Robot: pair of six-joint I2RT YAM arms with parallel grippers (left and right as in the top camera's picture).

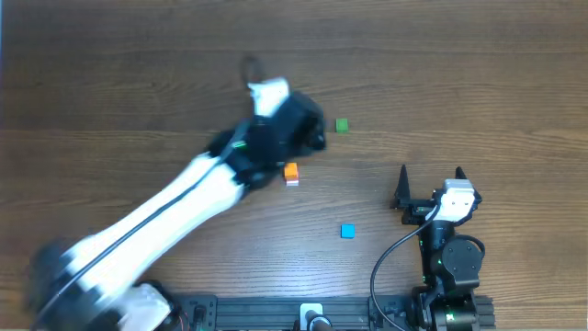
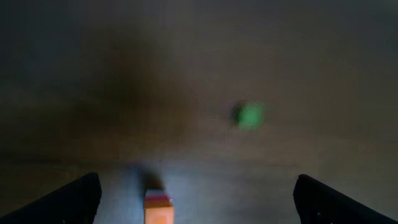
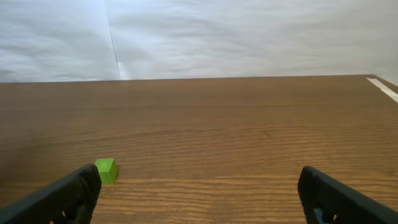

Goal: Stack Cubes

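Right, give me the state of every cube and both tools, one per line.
Orange cube: touching a red cube, apparently stacked; which one is on top is unclear.
Green cube: alone, unstacked.
Blue cube: alone, unstacked.
Left tool: open, empty, above the orange cube.
Right tool: open, empty.

Round the blue cube point(image 1: 347, 231): we see bare tabletop point(image 1: 514, 92).
Beside the orange cube point(image 1: 291, 171): our left arm point(image 1: 175, 216) looms close.
Round the green cube point(image 1: 342, 125): open wood too.
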